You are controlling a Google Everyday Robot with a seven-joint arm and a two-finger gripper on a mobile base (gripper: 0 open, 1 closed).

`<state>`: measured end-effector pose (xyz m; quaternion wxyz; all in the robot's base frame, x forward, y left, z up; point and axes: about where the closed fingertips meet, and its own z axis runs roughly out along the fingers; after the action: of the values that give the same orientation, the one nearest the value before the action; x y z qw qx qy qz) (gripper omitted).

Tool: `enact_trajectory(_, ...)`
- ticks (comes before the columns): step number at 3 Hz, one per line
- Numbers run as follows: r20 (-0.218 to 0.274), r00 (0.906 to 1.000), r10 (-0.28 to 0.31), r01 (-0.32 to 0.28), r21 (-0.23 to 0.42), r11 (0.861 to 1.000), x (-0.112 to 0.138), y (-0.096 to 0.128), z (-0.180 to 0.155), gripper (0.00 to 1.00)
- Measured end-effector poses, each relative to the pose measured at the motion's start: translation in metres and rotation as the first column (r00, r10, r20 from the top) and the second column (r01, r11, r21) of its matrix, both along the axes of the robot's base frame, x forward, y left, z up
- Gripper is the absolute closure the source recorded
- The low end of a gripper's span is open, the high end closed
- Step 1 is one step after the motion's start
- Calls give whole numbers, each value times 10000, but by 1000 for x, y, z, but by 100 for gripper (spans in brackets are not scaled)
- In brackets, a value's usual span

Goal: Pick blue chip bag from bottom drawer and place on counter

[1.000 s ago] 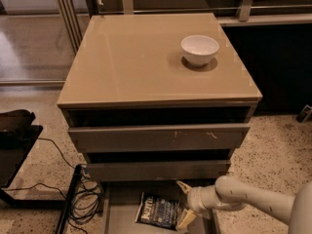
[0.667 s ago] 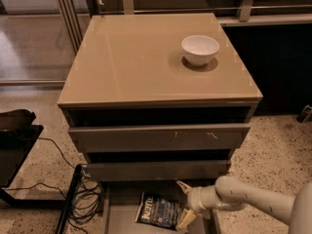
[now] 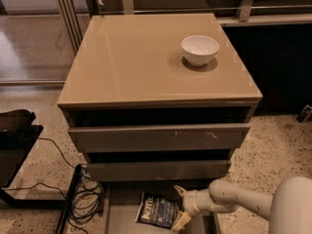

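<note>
The blue chip bag (image 3: 155, 210), dark navy with white lettering, lies flat on the floor of the open bottom drawer (image 3: 121, 217), at the bottom of the view. My gripper (image 3: 175, 207) reaches in from the right on a white arm. It is open, with one pale finger (image 3: 179, 191) behind the bag's right end and the other in front of it. The bag rests on the drawer floor. The glossy beige counter (image 3: 141, 57) tops the cabinet above.
A white bowl (image 3: 200, 49) stands on the counter's back right. The two upper drawers (image 3: 158, 138) are slightly ajar. Black cables (image 3: 85, 199) and a black stand (image 3: 14, 140) sit on the speckled floor at the left.
</note>
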<state>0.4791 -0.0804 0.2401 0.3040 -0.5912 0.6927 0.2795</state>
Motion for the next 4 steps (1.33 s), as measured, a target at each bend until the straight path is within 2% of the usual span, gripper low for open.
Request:
enact_trajectory(1, -129, 9991, -412, 413, 22, 9991, 2, 2, -29, 0)
enact_trajectory(2, 82, 9974, -721, 723, -162, 9973, 3, 7, -55, 0)
enact_trajectory(3, 374, 9901, -1351, 1378, -819, 9871, 14, 21, -109, 0)
enact_trajectory(4, 386, 9898, -1370, 1399, -832, 9867, 14, 22, -109, 0)
